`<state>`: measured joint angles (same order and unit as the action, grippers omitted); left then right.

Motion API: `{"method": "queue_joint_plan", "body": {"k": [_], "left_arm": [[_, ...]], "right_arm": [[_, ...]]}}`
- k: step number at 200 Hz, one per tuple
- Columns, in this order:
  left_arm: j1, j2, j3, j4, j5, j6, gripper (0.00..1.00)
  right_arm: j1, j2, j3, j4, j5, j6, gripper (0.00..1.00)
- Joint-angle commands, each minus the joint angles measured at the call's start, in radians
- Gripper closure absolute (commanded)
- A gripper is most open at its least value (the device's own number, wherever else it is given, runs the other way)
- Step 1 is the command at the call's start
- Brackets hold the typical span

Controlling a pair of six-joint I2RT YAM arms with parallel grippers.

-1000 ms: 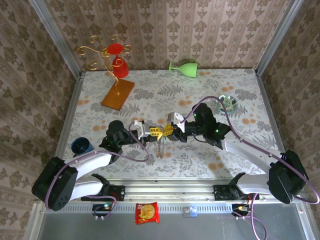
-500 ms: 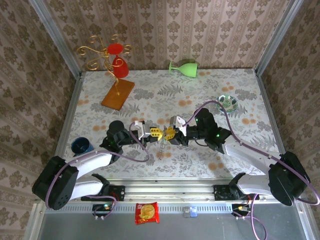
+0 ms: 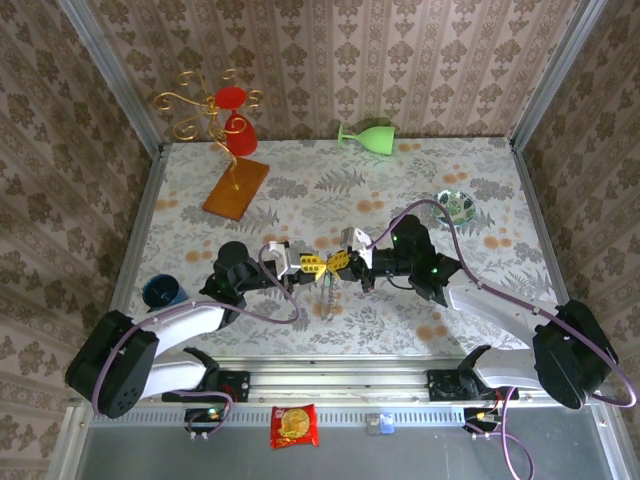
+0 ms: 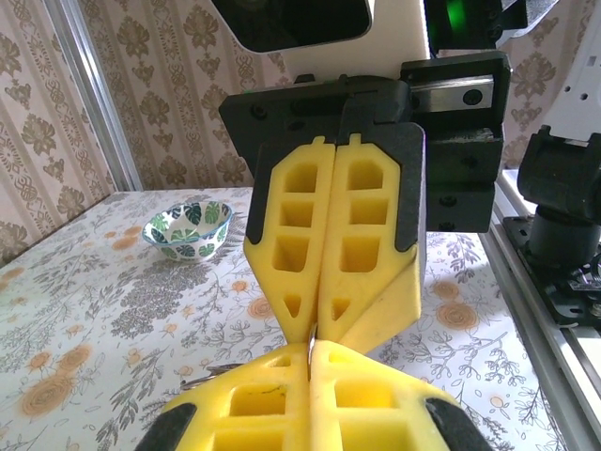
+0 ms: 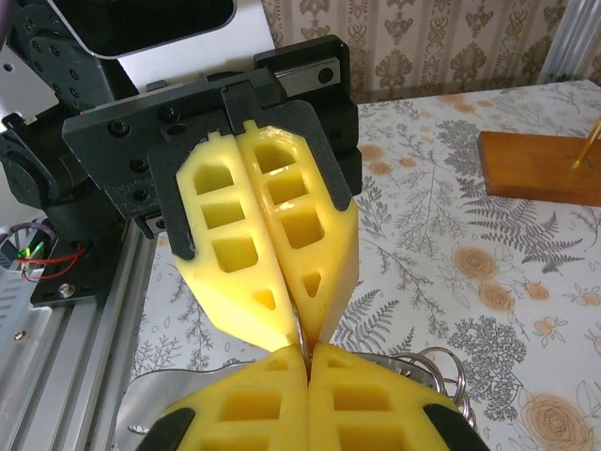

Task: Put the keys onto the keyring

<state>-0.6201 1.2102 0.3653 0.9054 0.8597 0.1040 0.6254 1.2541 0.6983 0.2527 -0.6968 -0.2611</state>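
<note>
My left gripper [image 3: 316, 266] and right gripper [image 3: 336, 263] meet tip to tip above the middle of the table. Both are shut. In the left wrist view a thin metal edge [image 4: 310, 340] is pinched between my left gripper [image 4: 310, 352] and the right fingers [image 4: 366, 282] facing it. The right wrist view has the same edge [image 5: 297, 331] running from the left fingers [image 5: 235, 272] into my right gripper [image 5: 307, 357]. A thin loop, the keyring [image 3: 325, 296], hangs below the joined tips. Small metal rings [image 5: 443, 368] and a flat silver piece [image 5: 178, 395] lie behind my right fingers. I cannot pick out the keys.
A patterned bowl [image 3: 456, 207] sits at the right. At the back a green cup [image 3: 368, 134] lies on its side. A wooden base [image 3: 236, 187] with gold hooks and a red cup stands back left. There is a blue cup [image 3: 161, 291] near the left edge and a snack packet [image 3: 295, 425] on the front ledge.
My right gripper has shifted slightly and its fingers have shut at the left gripper's tips. The hanging loop has swung a little. The left arm has stayed put.
</note>
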Motion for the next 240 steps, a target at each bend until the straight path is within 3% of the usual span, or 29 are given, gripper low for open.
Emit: {"method": "queue_joint_plan", "body": {"k": [1, 18, 55, 125, 193, 240], "left_arm": [[-0.01, -0.016, -0.005, 0.022, -0.003, -0.002, 0.95], [-0.01, -0.043, -0.002, -0.062, -0.025, 0.044, 0.81], [-0.019, -0.093, 0.059, -0.383, -0.03, 0.214, 0.81], [-0.018, -0.098, 0.105, -0.463, -0.019, 0.26, 0.82], [-0.018, -0.103, 0.119, -0.51, 0.013, 0.281, 0.81], [-0.017, -0.093, 0.135, -0.548, 0.019, 0.305, 0.97]], "right_arm": [[0.004, 0.002, 0.031, -0.055, -0.003, -0.046, 1.0], [0.005, -0.013, 0.073, -0.166, 0.013, -0.116, 1.0], [0.014, -0.002, 0.185, -0.417, 0.043, -0.262, 1.0], [0.086, 0.074, 0.354, -0.678, 0.161, -0.441, 1.0], [0.124, 0.096, 0.404, -0.719, 0.227, -0.492, 1.0], [0.137, 0.091, 0.409, -0.71, 0.193, -0.475, 1.0]]}}
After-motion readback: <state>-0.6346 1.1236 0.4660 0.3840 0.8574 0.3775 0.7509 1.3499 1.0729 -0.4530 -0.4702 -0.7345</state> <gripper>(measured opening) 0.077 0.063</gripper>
